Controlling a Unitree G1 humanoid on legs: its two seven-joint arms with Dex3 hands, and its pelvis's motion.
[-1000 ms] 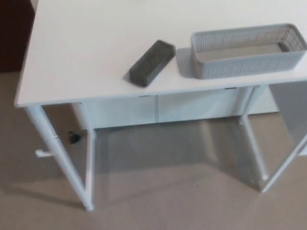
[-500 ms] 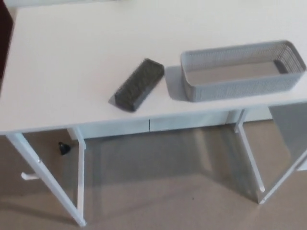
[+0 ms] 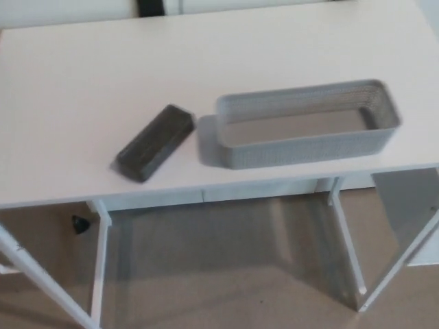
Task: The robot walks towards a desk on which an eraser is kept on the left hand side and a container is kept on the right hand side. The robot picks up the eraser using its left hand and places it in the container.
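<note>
Eraser (image 3: pixel 154 142) flat on white desk (image 3: pixel 82 82), left of container (image 3: pixel 306 125).
Dark block angled near front edge, just beside grey mesh basket, not touching; neither robot hand visible, so finger state impossible to tell.

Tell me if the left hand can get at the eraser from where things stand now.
Probably not yet, as the robot is still short of the desk, though the left hand is not in view, so its reach cannot be judged. The eraser lies flat near the desk's front edge, apart from the container, with nothing on top of it or in front of it.
</note>
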